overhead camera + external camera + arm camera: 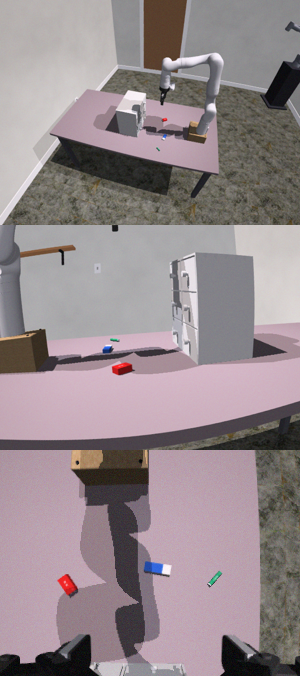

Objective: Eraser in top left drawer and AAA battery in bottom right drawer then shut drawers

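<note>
the blue-and-white eraser lay nearest on the table, then the battery, then the red block; above, the fingers hung wide open, empty. the chest stood off to one side.

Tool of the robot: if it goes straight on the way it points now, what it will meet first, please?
Probably the table top, in front of the chest: the tool points down. Depth is unclear, so how near it would pass the chest I cannot tell.
</note>
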Controlling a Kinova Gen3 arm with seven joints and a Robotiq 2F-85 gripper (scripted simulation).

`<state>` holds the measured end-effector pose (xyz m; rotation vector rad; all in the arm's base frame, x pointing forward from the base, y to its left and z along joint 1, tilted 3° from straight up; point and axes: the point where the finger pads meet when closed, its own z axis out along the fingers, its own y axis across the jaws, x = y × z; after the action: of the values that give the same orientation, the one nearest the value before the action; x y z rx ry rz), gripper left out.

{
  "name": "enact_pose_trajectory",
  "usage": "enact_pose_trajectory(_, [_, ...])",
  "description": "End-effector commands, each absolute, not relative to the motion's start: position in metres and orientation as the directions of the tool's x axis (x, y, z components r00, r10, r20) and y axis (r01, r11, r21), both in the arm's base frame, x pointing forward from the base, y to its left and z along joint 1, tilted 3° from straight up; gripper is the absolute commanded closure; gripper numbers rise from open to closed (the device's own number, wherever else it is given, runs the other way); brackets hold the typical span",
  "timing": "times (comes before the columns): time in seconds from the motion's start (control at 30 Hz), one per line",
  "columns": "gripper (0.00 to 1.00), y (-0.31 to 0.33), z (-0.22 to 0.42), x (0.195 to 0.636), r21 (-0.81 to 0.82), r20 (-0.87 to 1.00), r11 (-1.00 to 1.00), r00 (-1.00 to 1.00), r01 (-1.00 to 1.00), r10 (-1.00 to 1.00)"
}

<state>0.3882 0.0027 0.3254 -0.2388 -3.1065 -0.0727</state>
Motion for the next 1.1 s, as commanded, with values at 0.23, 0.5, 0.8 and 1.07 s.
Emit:
enact_pose_trajectory(0.23, [0.0,0.0027,0.3247,0.389,0.045,0.015,0.987,-0.988,0.153,0.153])
enact_pose_trajectory(0.5, [0.0,0.0025,0.3225,0.3906,0.045,-0.005,0.987,-0.988,0.153,0.153])
enact_pose_trajectory(0.8, [0.0,0.0023,0.3199,0.3926,0.045,-0.026,0.987,-0.988,0.153,0.154])
enact_pose_trajectory(1.07, [0.0,0.0021,0.3162,0.3953,0.045,-0.058,0.987,-0.986,0.153,0.156])
